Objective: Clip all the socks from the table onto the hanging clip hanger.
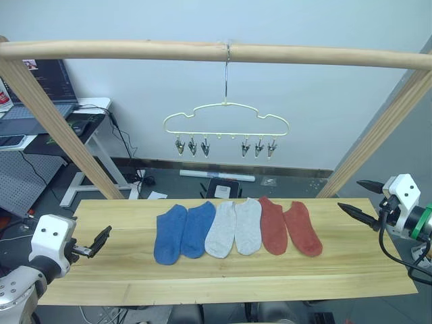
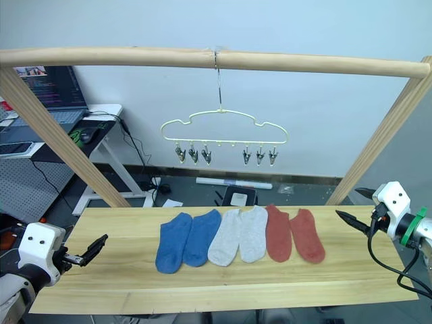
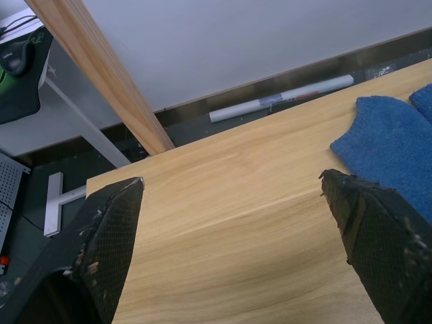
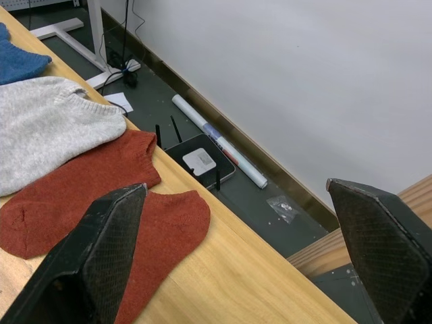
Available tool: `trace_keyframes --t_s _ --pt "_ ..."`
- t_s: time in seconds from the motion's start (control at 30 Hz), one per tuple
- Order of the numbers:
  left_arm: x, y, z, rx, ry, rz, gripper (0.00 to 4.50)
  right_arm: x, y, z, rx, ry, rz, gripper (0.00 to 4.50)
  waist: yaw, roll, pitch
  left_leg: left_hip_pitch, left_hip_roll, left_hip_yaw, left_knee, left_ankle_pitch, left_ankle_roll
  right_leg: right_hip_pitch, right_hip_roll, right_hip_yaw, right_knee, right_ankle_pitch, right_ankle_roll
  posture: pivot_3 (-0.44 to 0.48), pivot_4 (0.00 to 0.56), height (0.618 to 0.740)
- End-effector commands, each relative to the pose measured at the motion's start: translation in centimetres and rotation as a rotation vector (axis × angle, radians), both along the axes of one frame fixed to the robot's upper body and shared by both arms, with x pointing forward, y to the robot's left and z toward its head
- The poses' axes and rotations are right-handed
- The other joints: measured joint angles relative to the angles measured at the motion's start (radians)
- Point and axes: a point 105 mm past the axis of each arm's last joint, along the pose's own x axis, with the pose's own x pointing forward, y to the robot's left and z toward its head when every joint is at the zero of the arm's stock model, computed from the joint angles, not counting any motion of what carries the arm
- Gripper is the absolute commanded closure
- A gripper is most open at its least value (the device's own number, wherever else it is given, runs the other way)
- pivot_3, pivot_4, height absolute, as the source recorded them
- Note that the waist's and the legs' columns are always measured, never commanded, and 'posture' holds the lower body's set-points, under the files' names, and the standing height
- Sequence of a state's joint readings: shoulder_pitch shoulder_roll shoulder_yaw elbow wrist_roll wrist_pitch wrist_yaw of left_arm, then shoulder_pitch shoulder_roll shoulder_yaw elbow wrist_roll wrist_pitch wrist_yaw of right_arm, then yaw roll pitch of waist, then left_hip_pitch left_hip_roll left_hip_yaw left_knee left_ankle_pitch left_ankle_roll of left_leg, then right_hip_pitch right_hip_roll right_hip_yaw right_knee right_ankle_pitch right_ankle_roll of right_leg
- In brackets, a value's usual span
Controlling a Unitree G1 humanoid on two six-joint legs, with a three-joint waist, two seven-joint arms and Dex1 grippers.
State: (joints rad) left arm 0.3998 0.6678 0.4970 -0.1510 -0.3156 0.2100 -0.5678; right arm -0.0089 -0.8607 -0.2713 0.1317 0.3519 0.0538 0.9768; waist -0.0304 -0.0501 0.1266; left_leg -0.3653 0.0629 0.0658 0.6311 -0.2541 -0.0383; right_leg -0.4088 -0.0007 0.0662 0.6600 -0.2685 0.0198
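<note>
Six socks lie in a row across the middle of the table, toes toward the robot: two blue socks on the left, two grey socks in the centre, two red socks on the right, neighbours touching or overlapping at the edges. Above them the clip hanger hangs by its hook from a wooden pole, its six clips bare. The left gripper hovers over the table's left end and the right gripper by its right end, both well apart from the socks.

From the left wrist, the fingers are spread wide over pale planks, a blue sock beside one tip; a white tube lies on the dark floor.

From the right wrist, the fingers are likewise spread, holding nothing, above the red pair; a black router sits on the floor by the wall.
</note>
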Motion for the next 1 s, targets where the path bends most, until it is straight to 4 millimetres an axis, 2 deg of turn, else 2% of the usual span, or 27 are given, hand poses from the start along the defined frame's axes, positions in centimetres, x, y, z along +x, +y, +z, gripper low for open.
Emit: trace_keyframes --t_s 0.03,0.37,0.73,1.0 --pt "0.2 0.1 2.0 -0.002 -0.081 0.019 0.00 0.1 0.7 0.9 -0.017 -0.033 0.036 0.02 0.000 0.000 0.000 0.000 0.000 0.000 0.000 0.000 0.000 0.000 0.000 0.000 0.000 0.000 0.000 0.048 0.072 0.740" --pt "0.2 -1.4 3.9 -0.038 -0.185 -0.054 0.00 0.1 1.8 0.5 0.007 -0.040 0.060 0.02 0.001 0.000 -0.010 0.000 0.000 0.000 0.001 0.000 0.000 0.000 0.000 0.000 0.002 0.000 0.000 0.041 0.071 0.740" --pt "1.3 -2.4 4.2 -0.061 -0.213 -0.059 0.00 -0.1 2.6 0.5 0.022 -0.048 0.075 0.02 0.001 0.001 -0.014 0.001 0.000 0.000 0.004 0.000 0.000 0.002 0.001 0.000 0.003 0.000 0.000 0.028 0.076 0.740" --pt "2.9 -3.6 4.3 -0.123 -0.272 -0.018 0.00 0.1 4.4 1.4 0.044 -0.101 0.117 0.02 0.000 0.001 -0.015 0.001 0.000 0.000 0.006 0.000 0.000 0.003 0.001 0.000 0.004 0.001 0.001 0.017 0.089 0.740"
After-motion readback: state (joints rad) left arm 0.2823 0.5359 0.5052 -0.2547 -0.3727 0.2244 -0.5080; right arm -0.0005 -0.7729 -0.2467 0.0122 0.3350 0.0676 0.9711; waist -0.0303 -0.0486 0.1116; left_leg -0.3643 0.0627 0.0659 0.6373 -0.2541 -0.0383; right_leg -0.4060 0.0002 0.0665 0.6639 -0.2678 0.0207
